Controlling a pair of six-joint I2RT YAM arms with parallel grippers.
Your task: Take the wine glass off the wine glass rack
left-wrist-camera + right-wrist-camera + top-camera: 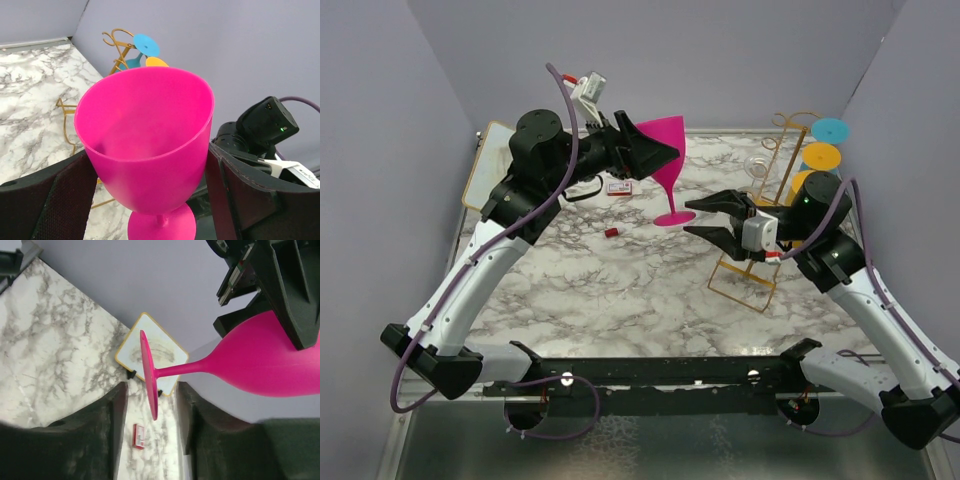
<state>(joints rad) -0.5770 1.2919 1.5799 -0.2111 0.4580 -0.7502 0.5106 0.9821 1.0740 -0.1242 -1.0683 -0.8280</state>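
A pink wine glass (665, 150) is tilted, its bowl between the fingers of my left gripper (658, 150), which is shut on it. Its foot (673, 217) hangs high over the marble table, clear of it. In the left wrist view the bowl (145, 145) fills the gap between both pads (65, 200). My right gripper (692, 218) is open and empty, its tips just right of the foot. The right wrist view shows the foot (149, 375) edge-on beyond the open fingers (100, 435). The gold wire rack (765, 215) stands behind the right gripper and shows in the left wrist view (117, 55).
Blue (830, 130), orange (820, 155) and yellow glass feet and a clear glass (757, 165) hang on the rack. A white gold-edged board (490, 160) leans at the back left. A small red-and-white box (618, 187) and a small red piece (611, 232) lie near the glass.
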